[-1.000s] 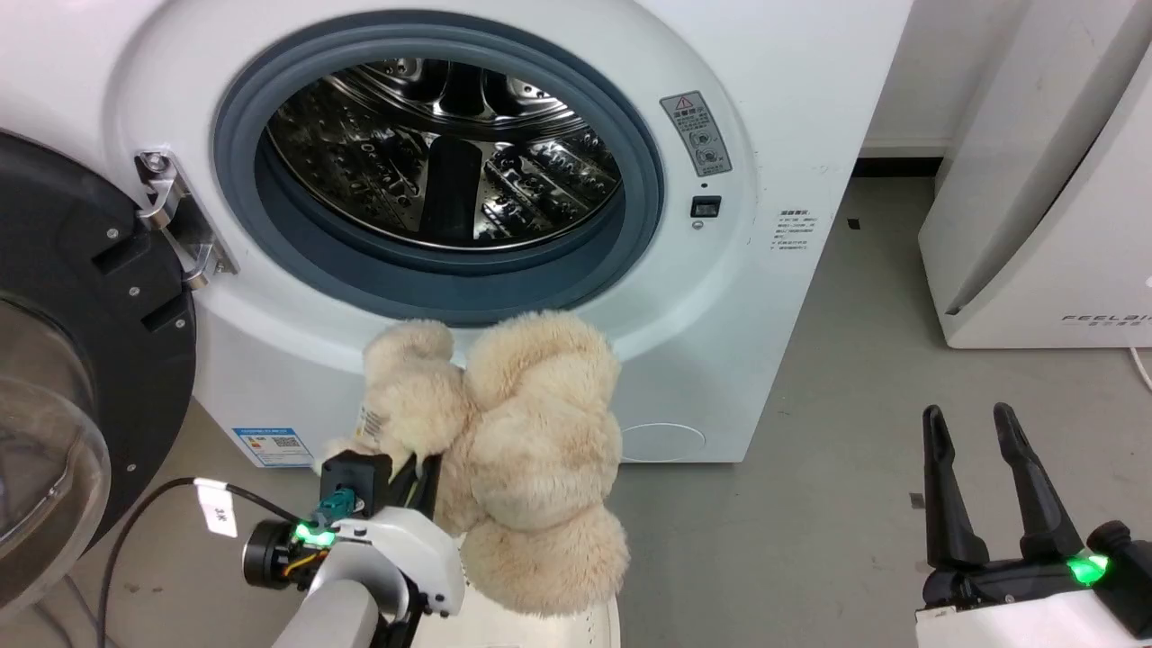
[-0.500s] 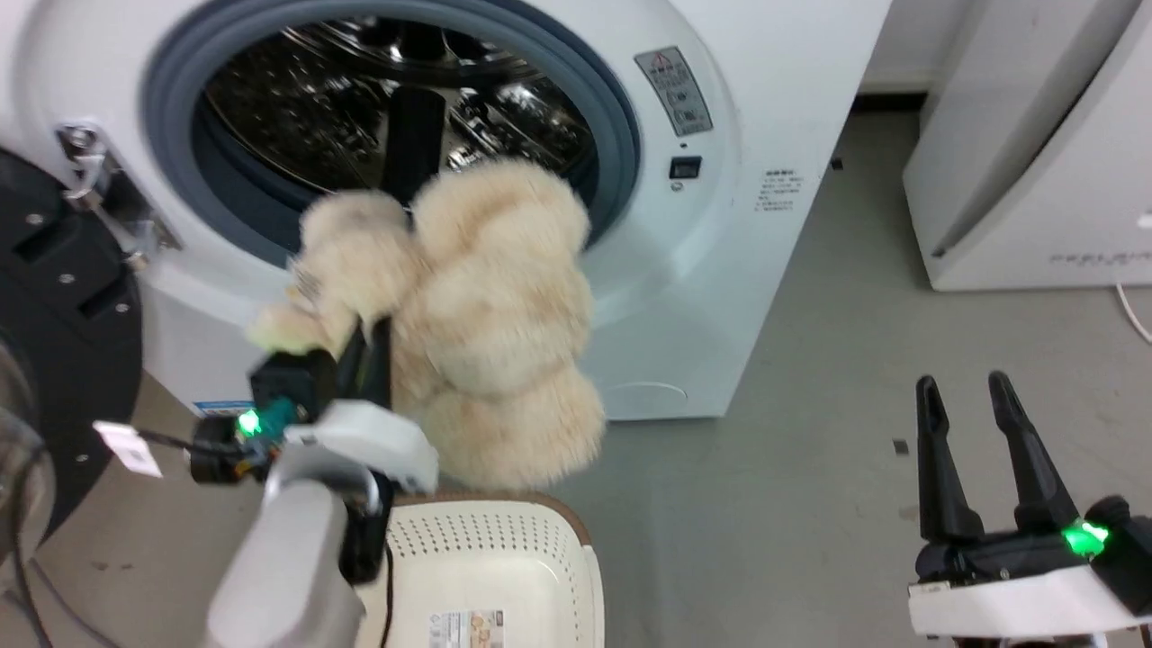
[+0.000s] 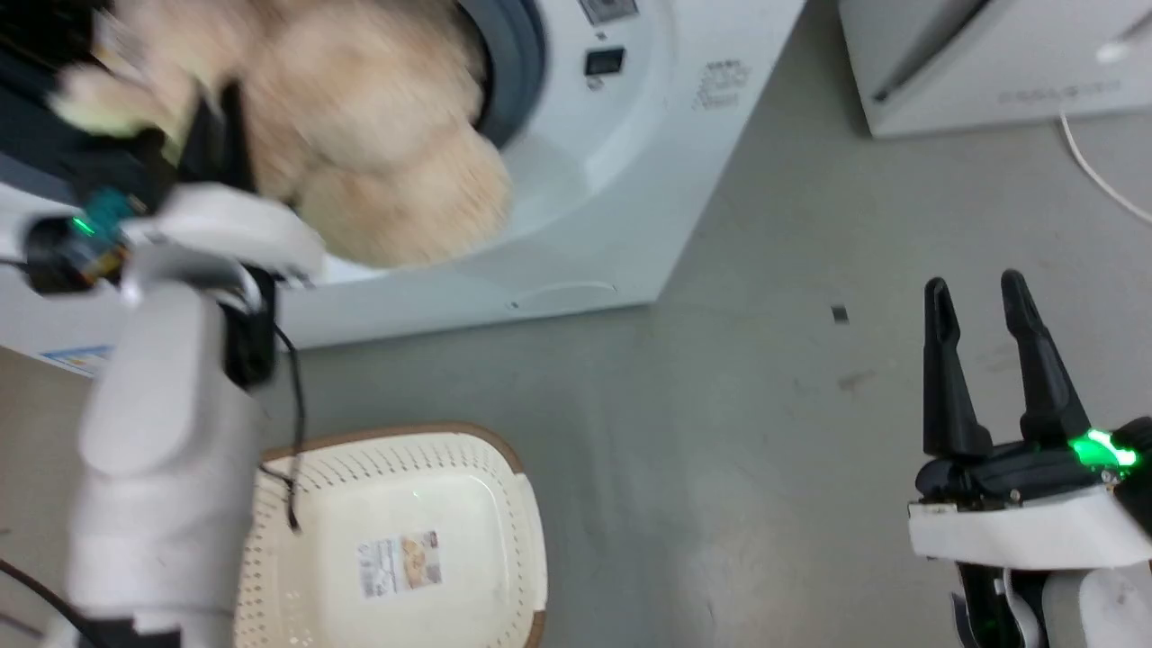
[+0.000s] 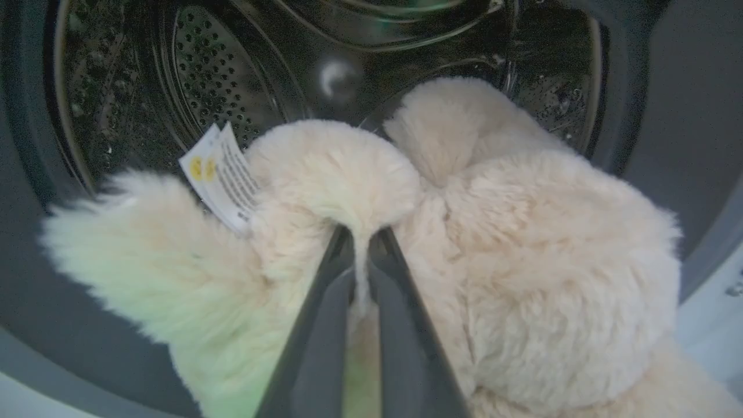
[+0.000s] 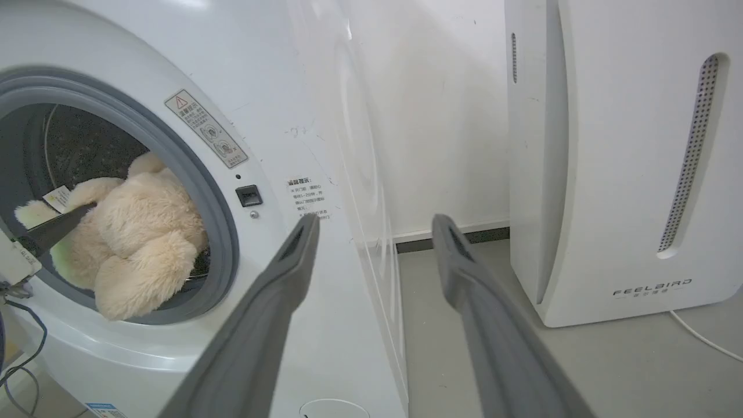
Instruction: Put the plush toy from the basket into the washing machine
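Note:
My left gripper (image 4: 361, 247) is shut on the fluffy beige plush toy (image 4: 522, 290), pinching a fold of its fur. The plush toy (image 3: 360, 135) hangs in the round porthole of the white washing machine (image 3: 576, 225), partly past the grey gasket (image 5: 217, 232) with one limb drooping over the lower lip. The steel drum (image 4: 220, 81) lies just behind the toy. The cream basket (image 3: 468, 504) with a brown rim sits on the floor below, with just a paper label (image 3: 396, 562) on its bottom. My right gripper (image 3: 981, 301) stands open at the lower right, holding nothing.
A white appliance marked FEELBIRD (image 5: 627, 162) stands right of the washer, with a white cable (image 3: 1102, 175) trailing on the grey floor. A black cable (image 3: 292, 414) hangs from my left arm over the basket's edge.
My left arm has carried the toy up and forward from in front of the washer into the porthole. The head camera has tilted down, showing most of the basket.

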Motion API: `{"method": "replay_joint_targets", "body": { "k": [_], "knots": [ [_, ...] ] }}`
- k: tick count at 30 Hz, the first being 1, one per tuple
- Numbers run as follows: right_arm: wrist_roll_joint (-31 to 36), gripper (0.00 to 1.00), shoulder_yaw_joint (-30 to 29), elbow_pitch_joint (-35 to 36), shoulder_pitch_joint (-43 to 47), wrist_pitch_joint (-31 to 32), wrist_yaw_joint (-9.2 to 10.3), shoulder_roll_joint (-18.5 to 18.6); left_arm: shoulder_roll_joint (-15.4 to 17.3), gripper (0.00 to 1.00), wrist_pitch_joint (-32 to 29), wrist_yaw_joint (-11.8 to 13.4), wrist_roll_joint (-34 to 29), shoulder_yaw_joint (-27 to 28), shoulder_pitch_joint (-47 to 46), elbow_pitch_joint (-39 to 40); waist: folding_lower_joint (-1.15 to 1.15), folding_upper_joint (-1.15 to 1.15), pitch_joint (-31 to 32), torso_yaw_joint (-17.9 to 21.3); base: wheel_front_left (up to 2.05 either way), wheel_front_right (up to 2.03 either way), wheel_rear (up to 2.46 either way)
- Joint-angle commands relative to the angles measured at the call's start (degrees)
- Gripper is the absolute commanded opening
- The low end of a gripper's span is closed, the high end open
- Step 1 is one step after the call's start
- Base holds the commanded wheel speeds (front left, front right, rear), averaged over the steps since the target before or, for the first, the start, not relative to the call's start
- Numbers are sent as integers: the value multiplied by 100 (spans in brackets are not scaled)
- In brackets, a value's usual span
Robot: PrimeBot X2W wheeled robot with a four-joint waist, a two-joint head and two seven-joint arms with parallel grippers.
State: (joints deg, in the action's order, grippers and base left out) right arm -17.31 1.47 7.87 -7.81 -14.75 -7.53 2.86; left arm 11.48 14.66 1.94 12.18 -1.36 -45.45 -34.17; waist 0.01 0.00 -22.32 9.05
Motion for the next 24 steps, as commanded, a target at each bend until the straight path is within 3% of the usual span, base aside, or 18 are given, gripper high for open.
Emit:
{"method": "replay_joint_targets", "body": {
  "k": [1,12,20,24],
  "knots": [
    [-52,100,24,30,-104,-25,4,1,75,0,33,3,-35,57,-183,12,-1,0,-381,307,0,0,0],
    [-324,100,85,165,-541,-25,4,1,671,0,34,35,-270,436,-1748,-384,-1,0,-1401,841,0,0,0],
    [-439,100,157,250,-761,-25,4,1,1178,0,34,-7,-499,445,-2811,-849,-1,0,-1956,1016,0,0,0],
    [-459,100,150,263,-817,-25,4,1,1232,0,34,-18,-515,447,-3162,-1045,-1,0,-2119,1004,0,0,0]
  ]
}}
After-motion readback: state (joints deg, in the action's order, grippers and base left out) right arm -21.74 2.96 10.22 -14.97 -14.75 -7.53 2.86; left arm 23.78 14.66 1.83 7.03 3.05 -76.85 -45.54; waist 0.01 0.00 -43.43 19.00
